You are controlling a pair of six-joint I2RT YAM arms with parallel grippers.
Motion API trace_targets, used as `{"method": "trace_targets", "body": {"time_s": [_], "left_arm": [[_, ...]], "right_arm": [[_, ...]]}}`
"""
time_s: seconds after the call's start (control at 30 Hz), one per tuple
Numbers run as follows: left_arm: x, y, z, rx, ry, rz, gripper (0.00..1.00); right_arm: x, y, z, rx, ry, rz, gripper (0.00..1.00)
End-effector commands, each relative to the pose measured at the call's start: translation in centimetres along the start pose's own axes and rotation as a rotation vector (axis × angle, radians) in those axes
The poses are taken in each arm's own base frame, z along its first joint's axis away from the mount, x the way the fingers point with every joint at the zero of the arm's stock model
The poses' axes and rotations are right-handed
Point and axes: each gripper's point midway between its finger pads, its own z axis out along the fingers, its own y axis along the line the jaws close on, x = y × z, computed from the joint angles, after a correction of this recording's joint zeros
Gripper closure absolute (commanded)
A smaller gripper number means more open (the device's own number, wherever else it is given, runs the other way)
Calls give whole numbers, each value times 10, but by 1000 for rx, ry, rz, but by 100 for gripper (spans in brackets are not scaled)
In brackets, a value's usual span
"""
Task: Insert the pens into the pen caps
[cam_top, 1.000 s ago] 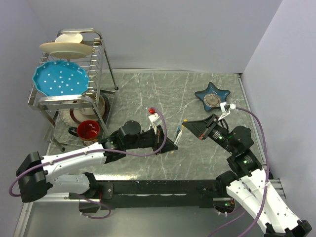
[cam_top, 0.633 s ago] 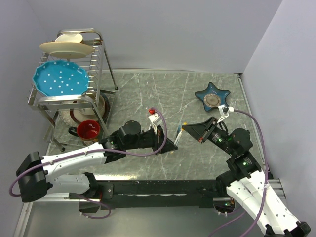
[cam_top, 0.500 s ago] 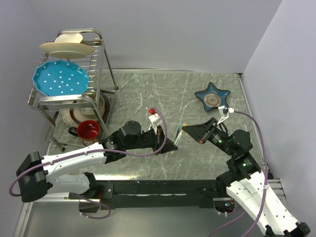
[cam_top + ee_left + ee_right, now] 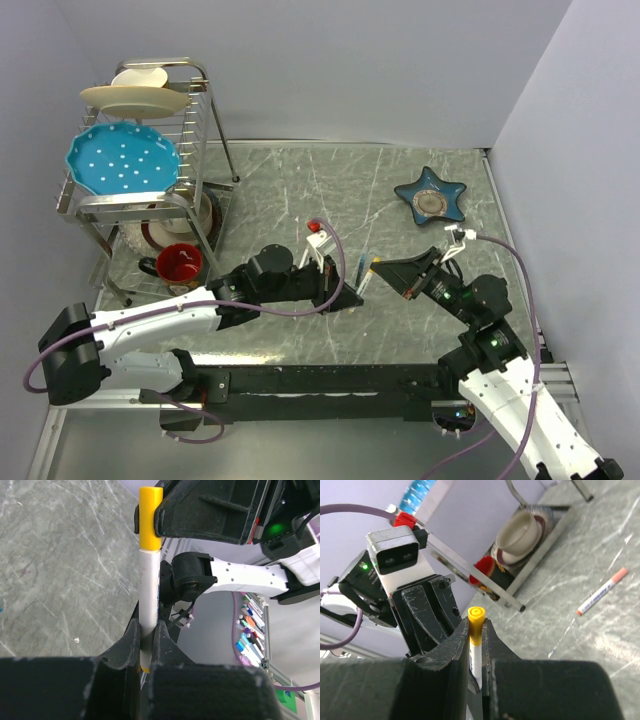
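left gripper [image 4: 147, 632] clamps tight a white pen [image 4: 149, 590], which runs up the middle of the left wrist view. right gripper [image 4: 476, 630] is almost closed around the yellow cap [image 4: 476, 622], and this cap sits on the upper end of the same pen. in the top view both grippers meet below the centre, over the table [image 4: 300, 190]. a red-ended pen [image 4: 600, 597] lies on the table, at the right of the right wrist view.

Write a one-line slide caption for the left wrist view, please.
Left gripper clamps a white pen; right gripper pinches the yellow cap on its far end.
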Motion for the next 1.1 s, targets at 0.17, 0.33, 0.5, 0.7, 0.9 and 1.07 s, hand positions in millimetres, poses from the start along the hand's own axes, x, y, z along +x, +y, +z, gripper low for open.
{"method": "trace_targets", "body": {"time_s": [0.17, 0.33, 0.5, 0.7, 0.9, 1.07], "left_arm": [[-60, -32, -6, 50, -149, 65, 99], [-64, -39, -27, 53, -183, 100, 99], [-49, -33, -49, 43, -194, 143, 99], [-36, -29, -79, 44, -254, 178, 99], [-29, -35, -98, 66, -264, 185, 99], [-21, -43, -96, 121, -227, 163, 99]], "right_arm": [[9, 24, -12, -112, 39, -18, 60], [-3, 53, -17, -185, 37, -60, 42], [-16, 81, -20, -257, 45, -145, 38], [-27, 95, -9, -283, 67, -184, 34], [-36, 112, 16, -311, 103, -207, 36], [-36, 124, 43, -313, 125, -213, 36]]}}
